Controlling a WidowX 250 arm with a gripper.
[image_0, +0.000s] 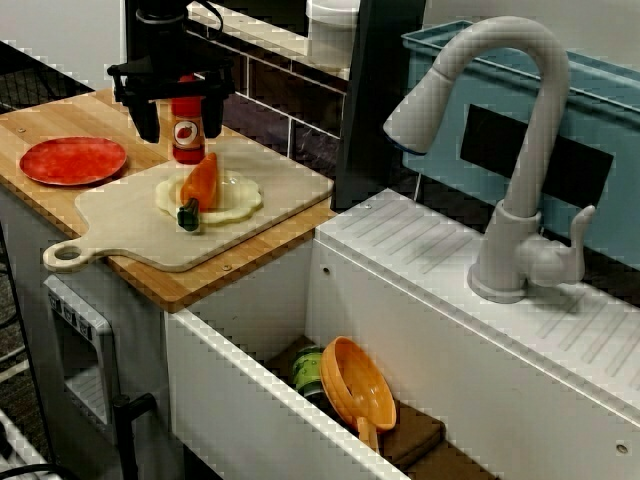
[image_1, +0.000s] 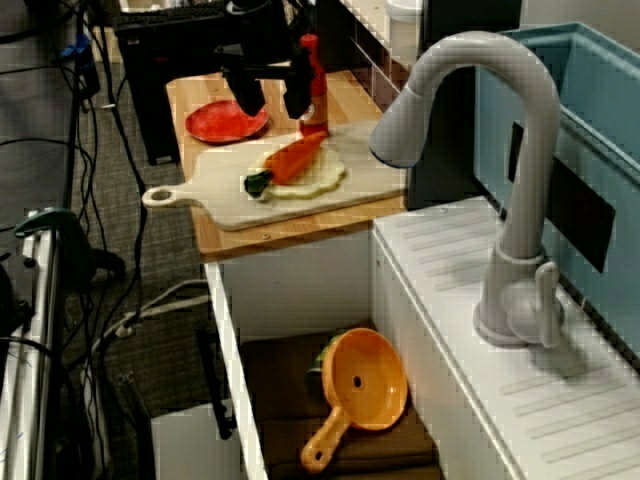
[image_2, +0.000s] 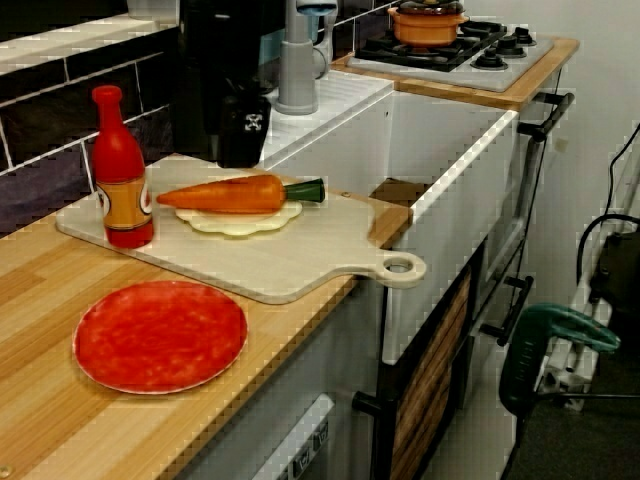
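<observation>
Hand (image_0: 180, 132): released, black fingers spread near glossy red bottle (image_0: 187, 140).
Side view: hand in view; tapered carrot (image_2: 235, 193) on scalloped pale disc (image_2: 238, 220).

We are noting: red bottle (image_0: 187, 150), orange-yellow label (image_2: 125, 205); orange carrot (image_0: 201, 180), green top (image_0: 188, 213); cream disc (image_0: 236, 200); pale beige board (image_0: 130, 228); mottled red plate (image_0: 73, 160); light striped wood worktop (image_0: 35, 122); black gripper (image_0: 180, 122); orange strainer (image_0: 360, 385).

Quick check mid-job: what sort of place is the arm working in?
Probably a toy kitchen: a sink with a faucet, a stove holding an orange pot, and a wooden counter with a cutting board and carrot.
</observation>
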